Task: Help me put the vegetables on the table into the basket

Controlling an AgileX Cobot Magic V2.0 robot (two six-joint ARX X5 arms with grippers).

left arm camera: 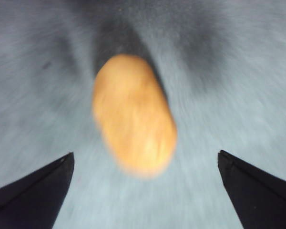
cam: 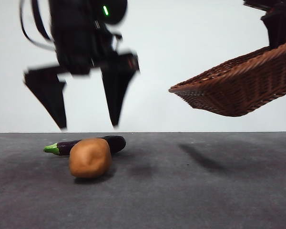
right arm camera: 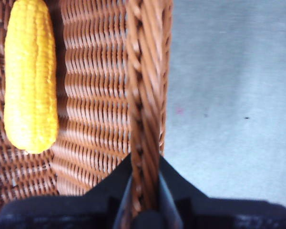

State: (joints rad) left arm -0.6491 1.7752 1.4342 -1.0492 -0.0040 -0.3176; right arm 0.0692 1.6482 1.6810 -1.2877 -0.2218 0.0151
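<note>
Brown potato well back from table's front edge, in front of eggplant, under wide left gripper; basket with corn clamped aloft by right gripper, may tip.

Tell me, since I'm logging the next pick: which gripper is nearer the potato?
Left. The left gripper hangs open just above the potato; the right gripper is off to the side, shut on the lifted basket rim.
</note>
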